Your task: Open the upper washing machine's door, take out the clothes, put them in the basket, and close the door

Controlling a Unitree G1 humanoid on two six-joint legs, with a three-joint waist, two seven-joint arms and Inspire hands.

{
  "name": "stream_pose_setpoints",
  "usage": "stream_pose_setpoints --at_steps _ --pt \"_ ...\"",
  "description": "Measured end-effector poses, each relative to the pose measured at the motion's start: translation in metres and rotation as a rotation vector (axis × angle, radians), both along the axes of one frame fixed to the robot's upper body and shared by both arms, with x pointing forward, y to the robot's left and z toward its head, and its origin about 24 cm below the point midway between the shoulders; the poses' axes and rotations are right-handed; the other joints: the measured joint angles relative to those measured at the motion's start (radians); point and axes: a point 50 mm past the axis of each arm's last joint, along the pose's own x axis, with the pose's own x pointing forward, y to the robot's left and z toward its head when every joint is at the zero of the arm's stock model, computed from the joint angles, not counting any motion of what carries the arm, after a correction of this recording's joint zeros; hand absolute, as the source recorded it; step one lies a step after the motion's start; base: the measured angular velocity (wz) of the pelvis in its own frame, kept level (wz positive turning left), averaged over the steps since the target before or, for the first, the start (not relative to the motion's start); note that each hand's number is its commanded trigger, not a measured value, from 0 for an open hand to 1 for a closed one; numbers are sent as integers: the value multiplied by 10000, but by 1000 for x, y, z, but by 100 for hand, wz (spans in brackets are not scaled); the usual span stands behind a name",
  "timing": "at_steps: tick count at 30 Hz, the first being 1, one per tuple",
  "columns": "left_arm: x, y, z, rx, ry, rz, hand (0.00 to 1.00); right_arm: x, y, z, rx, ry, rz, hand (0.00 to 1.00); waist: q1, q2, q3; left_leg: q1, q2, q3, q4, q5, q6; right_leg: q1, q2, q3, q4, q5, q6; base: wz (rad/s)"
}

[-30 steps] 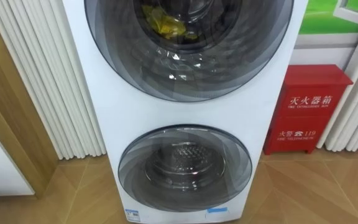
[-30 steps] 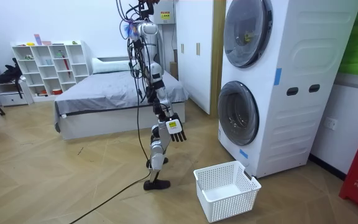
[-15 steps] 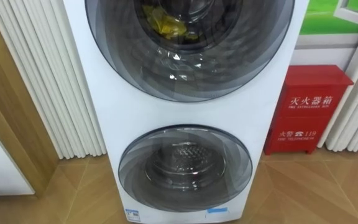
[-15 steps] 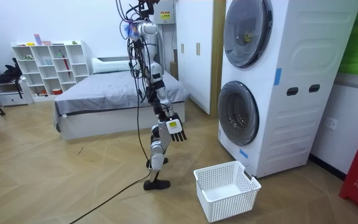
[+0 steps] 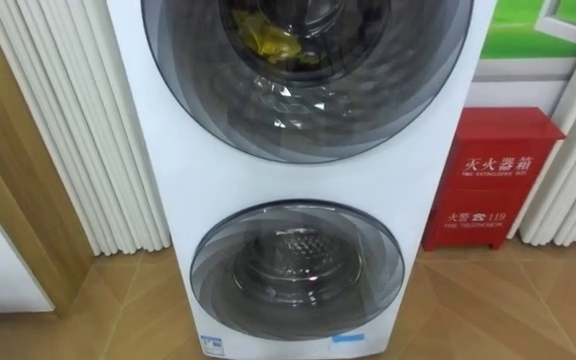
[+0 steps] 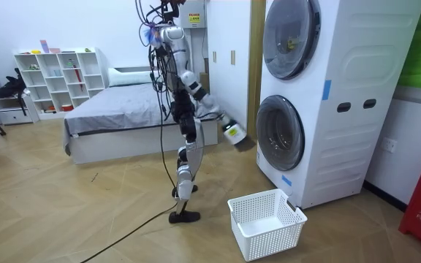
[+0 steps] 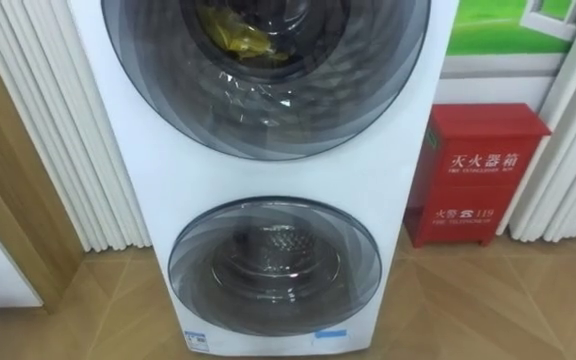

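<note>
Two stacked washing machines (image 6: 342,102) stand before me, both round doors closed. Behind the glass of the upper door (image 5: 308,70) lies a yellow piece of clothing (image 5: 268,40), also seen as the yellow clothing (image 7: 233,35) and as a small yellow spot (image 6: 291,44). The lower drum (image 5: 298,265) looks empty. In the room view I stand about a step from the machines, facing them. My right hand (image 6: 233,134) is raised forward at the height of the lower door, short of it, fingers relaxed and holding nothing.
A white laundry basket (image 6: 265,223) sits empty on the wooden floor by the machines' front corner. A red fire cabinet (image 5: 493,175) stands right of the machines, white slats (image 5: 78,130) to their left. Behind me are a bed (image 6: 123,117) and a shelf (image 6: 53,80).
My right arm has swung up from hanging at my side to reaching forward toward the machines. Doors, clothing and basket have not moved.
</note>
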Motion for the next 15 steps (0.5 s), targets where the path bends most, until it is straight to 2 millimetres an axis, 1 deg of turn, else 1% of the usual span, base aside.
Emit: stream_pose_setpoints --at_steps 1,3,4,5,6,7,8,10,11,12,13,15 --pt "1 1 0 21 9 -6 0 7 0 7 -54 -337 19 0 76 -3 1 -9 0 2 -3 0 0 -3 2 3 0 0 0 0" --pt "1 4 1 111 194 -23 0 34 3 30 -89 -1318 99 0 93 -164 56 -51 -1 -7 -27 0 0 -43 0 -18 -3 0 0 0" --pt "0 5 1 118 245 -31 0 41 4 36 -102 -1567 144 0 94 -202 51 -82 -1 -15 -27 0 -1 -67 1 -29 -7 0 0 4" --pt "-1 6 1 97 385 0 0 53 7 49 -117 -2115 256 0 96 -239 16 -206 -1 -38 -19 0 -1 -184 1 -57 20 5 2 7" --pt "0 6 1 59 435 2 0 64 8 61 -254 -2531 350 0 78 -239 19 -238 -5 -135 -20 0 0 -230 2 -121 106 13 7 10" --pt "1 6 1 59 433 4 0 69 8 66 -348 -2670 385 0 79 -224 13 -239 -4 -175 -22 0 0 -246 2 -181 165 16 11 14" --pt "2 7 2 94 389 43 0 76 6 74 -505 -2907 381 0 101 -216 -15 -233 -6 -188 -33 0 0 -241 2 -182 183 17 14 9" --pt "2 10 3 193 378 125 0 85 5 85 -611 -3254 268 0 160 -209 -22 -232 -19 -275 -51 0 -1 -224 2 -200 178 17 14 8" --pt "4 12 4 256 328 126 0 91 5 94 -637 -3496 230 0 185 -213 -31 -253 -23 -336 -63 0 0 -231 2 -271 177 17 15 13" --pt "8 14 5 317 193 72 0 97 3 104 -673 -3753 256 0 191 -211 -52 -312 -29 -427 -72 1 0 -261 2 -433 176 17 15 14" --pt "9 14 5 339 159 43 0 100 1 110 -764 -3911 272 0 211 -212 -62 -345 -30 -437 -81 2 0 -287 2 -491 178 17 14 8" --pt "10 15 6 410 174 -43 0 112 -8 132 -1132 -4464 259 0 404 -212 -87 -344 -29 -475 -159 5 0 -346 8 -484 172 17 14 0"
